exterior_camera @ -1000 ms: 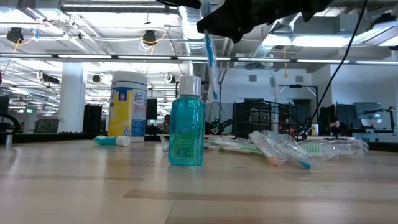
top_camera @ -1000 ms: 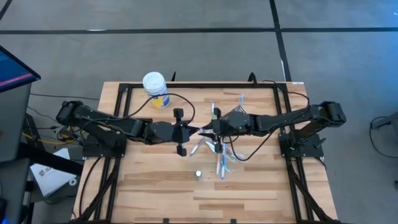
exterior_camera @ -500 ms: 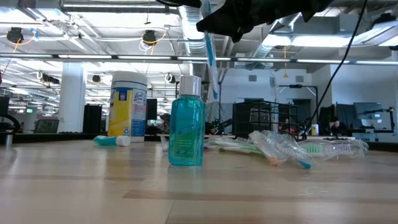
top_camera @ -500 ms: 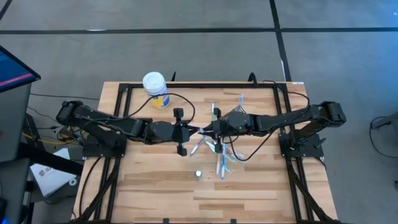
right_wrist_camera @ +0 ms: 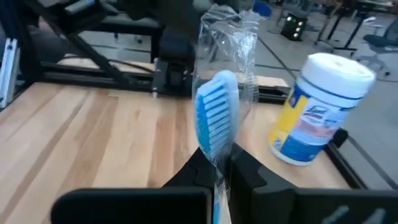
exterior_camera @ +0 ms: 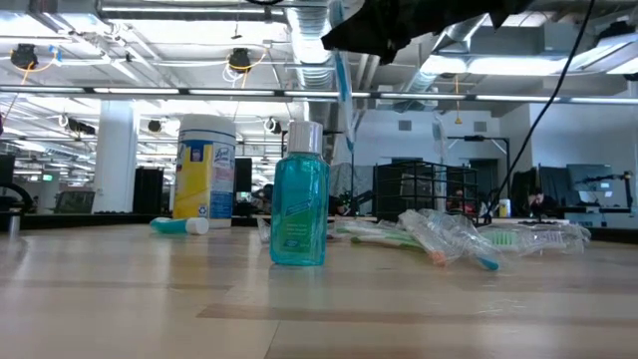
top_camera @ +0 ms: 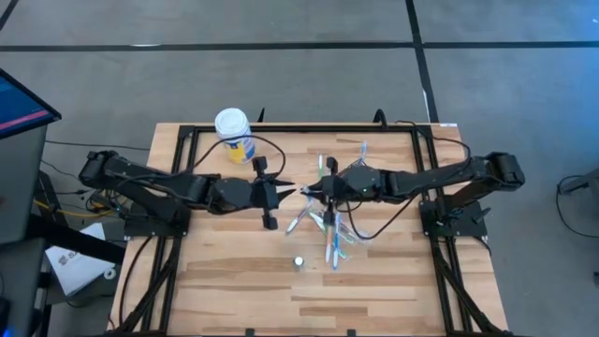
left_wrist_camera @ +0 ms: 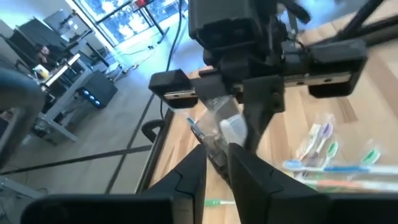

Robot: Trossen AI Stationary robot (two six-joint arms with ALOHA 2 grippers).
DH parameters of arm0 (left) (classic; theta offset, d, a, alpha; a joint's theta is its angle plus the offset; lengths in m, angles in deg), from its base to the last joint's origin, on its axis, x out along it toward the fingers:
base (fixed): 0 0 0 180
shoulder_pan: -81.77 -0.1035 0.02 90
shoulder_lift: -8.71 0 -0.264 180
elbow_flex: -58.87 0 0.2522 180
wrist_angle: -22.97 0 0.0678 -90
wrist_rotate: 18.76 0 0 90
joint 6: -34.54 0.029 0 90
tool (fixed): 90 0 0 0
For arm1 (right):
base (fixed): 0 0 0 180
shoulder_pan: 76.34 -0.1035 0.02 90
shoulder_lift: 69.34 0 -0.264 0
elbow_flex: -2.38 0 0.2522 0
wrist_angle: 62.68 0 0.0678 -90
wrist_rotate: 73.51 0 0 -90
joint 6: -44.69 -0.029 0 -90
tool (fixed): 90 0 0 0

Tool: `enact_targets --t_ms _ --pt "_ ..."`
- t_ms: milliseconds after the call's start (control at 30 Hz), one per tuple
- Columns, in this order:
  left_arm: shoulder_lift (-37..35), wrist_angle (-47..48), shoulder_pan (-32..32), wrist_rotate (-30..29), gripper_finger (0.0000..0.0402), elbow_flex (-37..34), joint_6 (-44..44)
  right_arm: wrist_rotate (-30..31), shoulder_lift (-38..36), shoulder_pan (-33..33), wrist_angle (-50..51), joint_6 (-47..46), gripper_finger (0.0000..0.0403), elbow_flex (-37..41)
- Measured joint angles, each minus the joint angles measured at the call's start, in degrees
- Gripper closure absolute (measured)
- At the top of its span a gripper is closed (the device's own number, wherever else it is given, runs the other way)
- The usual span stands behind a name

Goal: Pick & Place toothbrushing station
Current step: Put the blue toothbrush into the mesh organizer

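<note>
My right gripper is shut on a blue toothbrush in a clear wrapper, held high above the table's middle. My left gripper faces it from the left, with a narrow gap between its fingers and nothing in it. More wrapped toothbrushes lie in a pile below the right arm. A teal bottle stands nearer the front. A small teal tube lies on its side. A black wire-mesh box shows behind the pile. My right gripper pinches the wrapped toothbrush between its two fingers, just under the bristle head. The fingers come about level from the table's right and lie across the brush. It stands nearly upright, head up, handle hanging clear of the table. My left gripper's fingers stand beside the wrapper; whether they touch it I cannot tell.
A yellow-and-blue jar with a white lid stands at the far left of the table. Black frame rails run along the table's left, far and right sides. Bare wood lies along the near edge.
My left gripper has rolled a little about its own axis, so its cross-piece now sits slanted in the high view. The hanging toothbrush has shifted slightly in the low view. Both arms stay close together over the middle.
</note>
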Motion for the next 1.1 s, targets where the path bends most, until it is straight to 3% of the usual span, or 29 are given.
enact_targets --t_ms 500,1100 --pt "-1.3 0.01 0.0 -0.25 0.0344 -6.08 -3.49 9.1 -10.21 1.98 13.82 -1.82 0.0398 0.14" --pt "-1.3 -1.28 0.0 -0.2 0.0352 -7.32 -4.8 15.41 -28.52 6.49 16.65 -7.41 0.0398 12.51"
